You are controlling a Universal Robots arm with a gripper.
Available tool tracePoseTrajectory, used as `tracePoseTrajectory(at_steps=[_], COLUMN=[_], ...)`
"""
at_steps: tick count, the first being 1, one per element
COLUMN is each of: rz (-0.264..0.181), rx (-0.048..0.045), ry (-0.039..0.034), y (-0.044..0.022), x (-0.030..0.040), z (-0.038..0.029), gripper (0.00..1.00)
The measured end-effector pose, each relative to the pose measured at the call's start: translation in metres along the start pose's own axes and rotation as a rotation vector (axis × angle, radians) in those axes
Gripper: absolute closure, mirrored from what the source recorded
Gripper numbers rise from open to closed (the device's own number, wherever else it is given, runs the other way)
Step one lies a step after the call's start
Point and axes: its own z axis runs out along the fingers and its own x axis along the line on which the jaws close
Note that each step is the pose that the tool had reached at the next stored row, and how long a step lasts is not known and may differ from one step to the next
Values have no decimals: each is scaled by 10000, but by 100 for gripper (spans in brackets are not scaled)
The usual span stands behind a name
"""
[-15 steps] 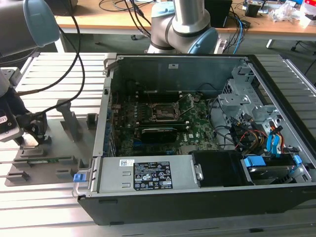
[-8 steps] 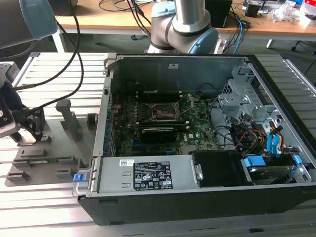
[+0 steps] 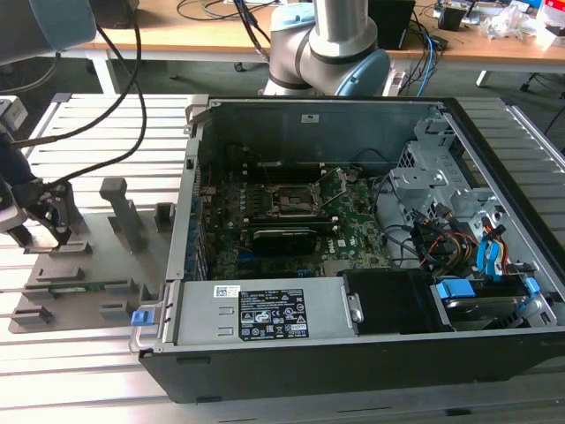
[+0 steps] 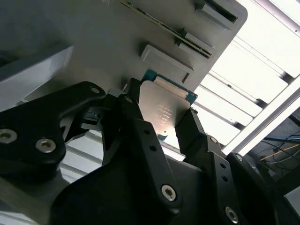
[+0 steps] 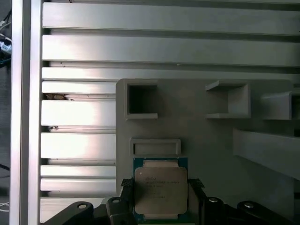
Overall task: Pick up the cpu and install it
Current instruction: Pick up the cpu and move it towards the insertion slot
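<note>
Exterior view's left has the black claw (image 3: 55, 216) low over a grey plastic fixture plate (image 3: 97, 287) on the slatted metal counter (image 3: 88, 371). In both wrist views it is closed on two opposite edges of the small square silvery-topped cpu (image 5: 161, 187) (image 4: 164, 110), just beside the plate's shallow rectangular pocket (image 5: 155, 147). An open black computer case (image 3: 353, 367) holds a green motherboard (image 3: 353, 221).

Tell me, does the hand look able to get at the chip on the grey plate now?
Probably yes: the hand is down at the chip on the grey plate, with a finger against each side.
</note>
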Motion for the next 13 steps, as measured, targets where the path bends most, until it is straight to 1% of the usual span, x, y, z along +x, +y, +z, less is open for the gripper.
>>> tracePoseTrajectory(at_steps=[1,3,4,7,10,13], rz=[0,0,0,0,0,0], rx=[0,0,0,0,0,0], ry=[1,0,0,0,0,0], y=[0,0,0,0,0,0], x=[-1,-2,-3,-4,-5,-7], z=[-45,-87,-127,-195,-245,-324], gripper=[45,45,45,45,45,45])
